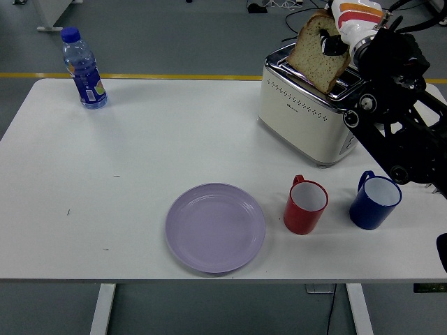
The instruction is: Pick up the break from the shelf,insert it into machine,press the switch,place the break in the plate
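**Over the toaster: bread poised at the slot**

At far left, near the table's (140, 139) back edge, stands a water bottle (83, 68), upright, blue-capped, well apart from the work. Toward the front centre lies a lilac plate (215, 227), bare, waiting as the final destination. Just right of it sits a red mug (305, 204), then a blue mug (374, 199), both upright with handles pointing away from the near edge.

Behind the mugs stands the cream toaster (311, 115), slots running from back-left to front-right. Directly above its top hangs the slice of bread (320, 52), tilted, lower edge at or just inside a slot; cannot tell which slot, or whether yet seated. Gripped at its upper right side by the right hand (336, 43), fingers clamped on the bread, black arm reaching in from the right edge. No left hand in view.

Judged step: insertion under way. Bread lies left of and below the hand, so the coming move calls for a straight descent, with the slice's flat face brought parallel to the slot's long axis. Leaning as now, likely to catch on the chrome rim rather than slide in. Lever at the toaster's right end close by the same arm for the press afterwards.
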